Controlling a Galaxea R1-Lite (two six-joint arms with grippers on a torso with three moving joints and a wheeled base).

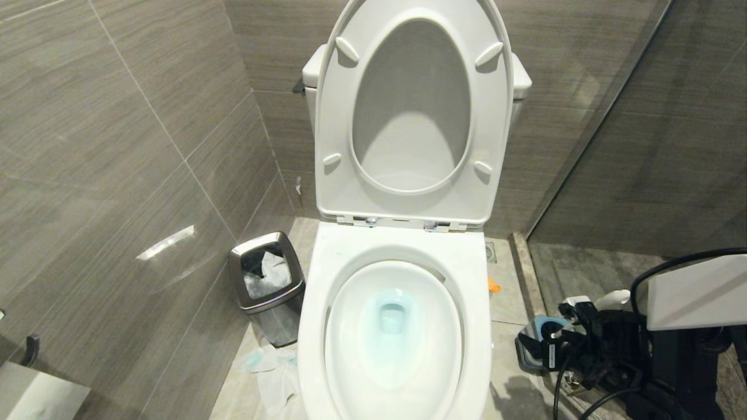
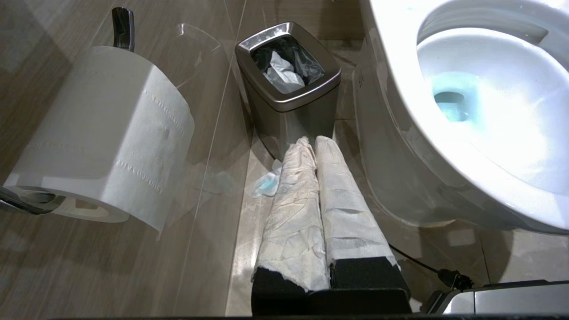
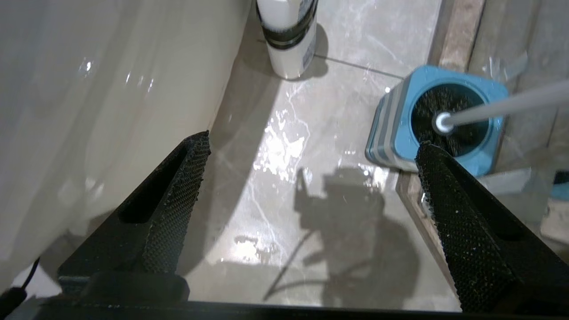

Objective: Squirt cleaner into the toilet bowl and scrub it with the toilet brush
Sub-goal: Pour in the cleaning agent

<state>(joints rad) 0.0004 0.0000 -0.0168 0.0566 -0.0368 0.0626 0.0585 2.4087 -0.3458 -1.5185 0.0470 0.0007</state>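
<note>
The toilet bowl (image 1: pixel 344 256) stands open with seat and lid raised, and blue-tinted water sits in its basin (image 2: pixel 449 102). On the floor to its right, the toilet brush's white handle (image 3: pixel 511 102) rises out of the blue-and-grey holder (image 3: pixel 391 129). My right gripper (image 3: pixel 313 144) hangs open and empty over the wet floor between bowl and holder, one fingertip (image 3: pixel 433 164) just beside the holder. A white cleaner bottle (image 3: pixel 289 44) stands farther on by the bowl's base. My left gripper (image 2: pixel 314 141), its fingers wrapped in white, is shut and empty, parked low to the bowl's left.
A steel waste bin (image 1: pixel 267 280) with crumpled paper stands left of the toilet, with tissue (image 1: pixel 271 367) on the floor beside it. A toilet paper roll (image 2: pixel 106 133) hangs on the left wall. A raised stone threshold (image 3: pixel 453 40) and a glass partition lie right of the holder.
</note>
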